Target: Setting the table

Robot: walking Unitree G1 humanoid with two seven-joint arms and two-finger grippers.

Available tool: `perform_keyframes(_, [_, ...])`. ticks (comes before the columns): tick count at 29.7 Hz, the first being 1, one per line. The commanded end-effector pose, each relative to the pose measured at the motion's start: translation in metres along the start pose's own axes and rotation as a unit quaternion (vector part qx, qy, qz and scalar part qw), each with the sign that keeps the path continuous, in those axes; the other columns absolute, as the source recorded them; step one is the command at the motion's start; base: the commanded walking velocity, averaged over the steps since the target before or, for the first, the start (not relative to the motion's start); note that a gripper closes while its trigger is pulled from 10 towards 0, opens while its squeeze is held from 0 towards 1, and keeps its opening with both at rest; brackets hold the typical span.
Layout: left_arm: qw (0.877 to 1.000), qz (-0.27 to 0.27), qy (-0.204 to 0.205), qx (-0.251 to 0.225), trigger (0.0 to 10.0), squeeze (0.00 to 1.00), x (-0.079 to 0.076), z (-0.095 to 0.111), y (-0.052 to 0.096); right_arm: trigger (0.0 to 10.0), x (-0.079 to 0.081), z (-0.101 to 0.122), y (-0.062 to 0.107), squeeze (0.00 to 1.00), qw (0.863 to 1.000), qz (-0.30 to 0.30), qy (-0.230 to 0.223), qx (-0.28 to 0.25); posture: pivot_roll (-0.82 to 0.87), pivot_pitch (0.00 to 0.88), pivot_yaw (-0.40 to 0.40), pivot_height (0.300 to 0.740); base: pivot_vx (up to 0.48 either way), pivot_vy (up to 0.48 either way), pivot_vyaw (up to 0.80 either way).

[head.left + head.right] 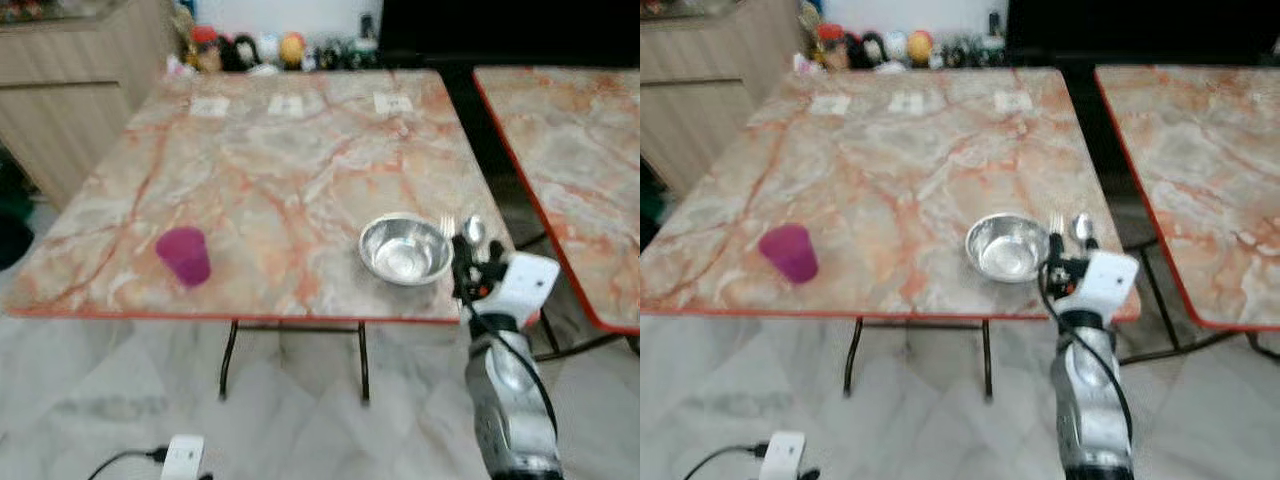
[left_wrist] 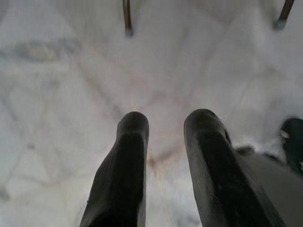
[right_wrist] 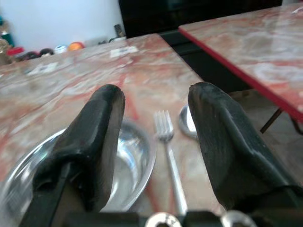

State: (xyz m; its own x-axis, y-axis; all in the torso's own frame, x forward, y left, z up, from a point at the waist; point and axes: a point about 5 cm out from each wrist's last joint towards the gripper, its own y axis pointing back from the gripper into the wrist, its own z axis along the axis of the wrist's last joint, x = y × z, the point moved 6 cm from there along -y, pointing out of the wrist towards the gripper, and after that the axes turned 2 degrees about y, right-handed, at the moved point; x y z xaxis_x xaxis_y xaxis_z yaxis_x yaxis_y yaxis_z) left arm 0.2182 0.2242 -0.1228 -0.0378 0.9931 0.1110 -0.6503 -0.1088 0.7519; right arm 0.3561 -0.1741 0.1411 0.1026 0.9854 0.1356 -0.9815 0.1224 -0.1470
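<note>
A steel bowl (image 1: 405,249) sits near the front right corner of the marbled table (image 1: 280,170). Just right of it lie a fork (image 3: 169,156) and a spoon (image 1: 473,231), side by side. A magenta cup (image 1: 184,256) stands upright near the front left. My right gripper (image 1: 472,268) hovers at the table's front edge over the fork's handle, open, with nothing between its fingers (image 3: 97,142). My left gripper (image 2: 165,142) hangs low over the floor, open and holding nothing.
A second marbled table (image 1: 570,150) stands to the right across a dark gap. Small figurines (image 1: 270,50) line the far edge, and paper slips (image 1: 285,104) lie on the table's back part. A wooden cabinet (image 1: 70,80) is at the left. A white device with a cable (image 1: 180,458) is part of my left arm, held above the floor.
</note>
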Motion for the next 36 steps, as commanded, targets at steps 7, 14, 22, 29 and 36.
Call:
perform_keyframes(7, [1.0, 0.004, -0.004, 0.009, 10.0, 0.0, 0.001, -0.006, 0.001, 10.0, -0.003, -0.002, 0.003, 0.0, 1.0, -0.004, -0.001, 0.004, -0.11, 0.092, 0.046, 0.74, 0.04, 0.0, 0.0])
perform_keyframes(14, [1.0, 0.004, -0.008, 0.01, 10.0, 0.0, 0.001, -0.007, 0.001, 10.0, -0.013, -0.007, 0.02, 0.0, 0.999, -0.02, -0.025, 0.025, -0.11, 0.097, 0.041, 0.74, 0.0, 0.0, 0.0])
perform_keyframes(22, [1.0, 0.002, -0.014, 0.012, 10.0, 0.0, 0.002, -0.007, 0.002, 10.0, -0.039, 0.003, 0.044, 0.94, 0.997, -0.068, -0.04, 0.026, -0.12, 0.102, 0.037, 0.74, 0.0, 0.0, 0.0])
perform_keyframes(29, [1.0, 0.0, -0.017, 0.01, 10.0, 0.0, 0.001, -0.006, 0.001, 10.0, -0.051, 0.002, 0.045, 0.0, 0.991, -0.083, -0.091, 0.051, -0.13, 0.098, 0.037, 0.74, 0.0, 0.0, 0.0])
perform_keyframes(36, [1.0, 0.0, -0.019, 0.009, 10.0, 0.0, 0.001, -0.004, 0.001, 10.0, -0.048, -0.01, 0.03, 0.0, 0.988, -0.061, -0.107, 0.09, -0.12, 0.093, 0.038, 0.74, 0.0, 0.0, 0.0])
